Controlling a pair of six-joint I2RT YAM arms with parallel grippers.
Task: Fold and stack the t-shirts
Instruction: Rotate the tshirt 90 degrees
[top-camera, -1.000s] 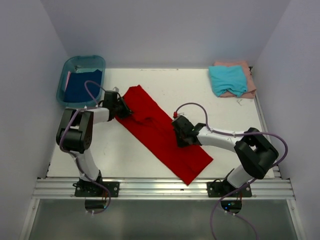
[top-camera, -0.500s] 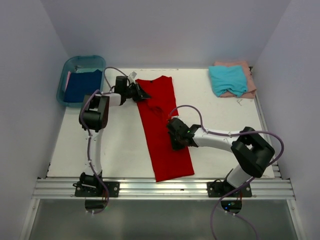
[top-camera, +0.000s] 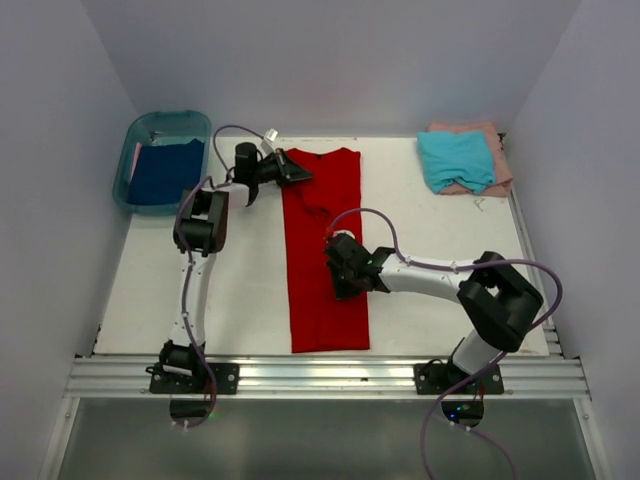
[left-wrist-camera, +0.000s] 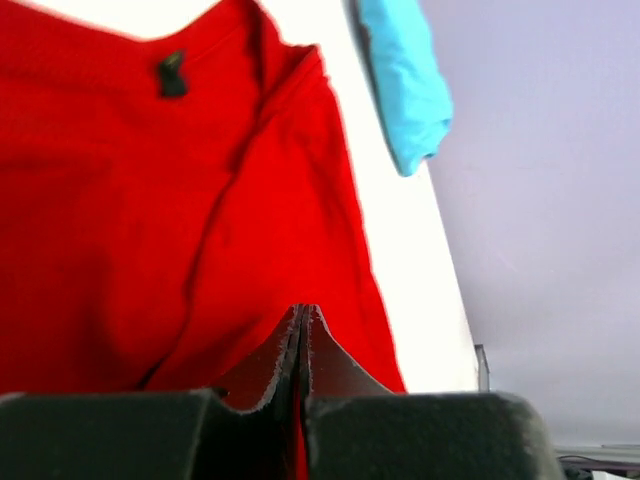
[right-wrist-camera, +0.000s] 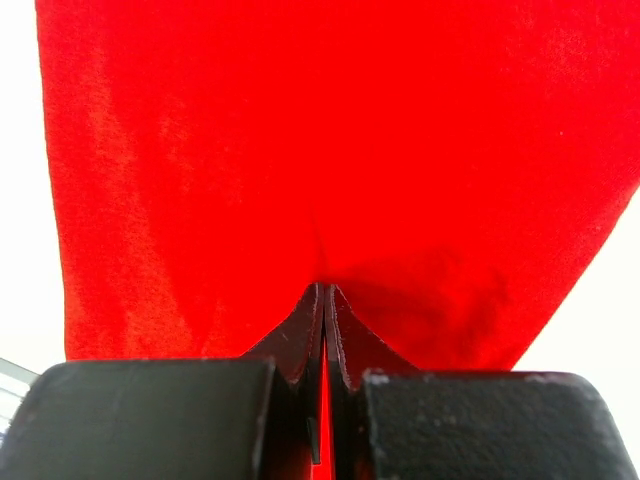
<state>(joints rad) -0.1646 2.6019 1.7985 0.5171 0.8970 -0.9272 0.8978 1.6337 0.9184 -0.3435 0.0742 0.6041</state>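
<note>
On the table, both claws clamped: left gripper pinches the red t-shirt at its far end, right gripper pinches its middle | red t-shirt lies as a long narrow strip, probably half-folded, crosswise folds left | teal t-shirt folded atop pink t-shirt, far right corner | dark blue t-shirt unfolded in tub, far left

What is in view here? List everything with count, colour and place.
red t-shirt: one, bright red, long strip down mid-table
teal t-shirt: one, turquoise, folded on the pink one, far right corner
pink t-shirt: one, pale pink, under the teal one
dark blue t-shirt: one, inside the tub
tub: one, teal plastic, far left corner
table: one, white
left hand: black, shut on the red t-shirt's far left corner
right hand: black, shut on the red t-shirt mid-length
</note>
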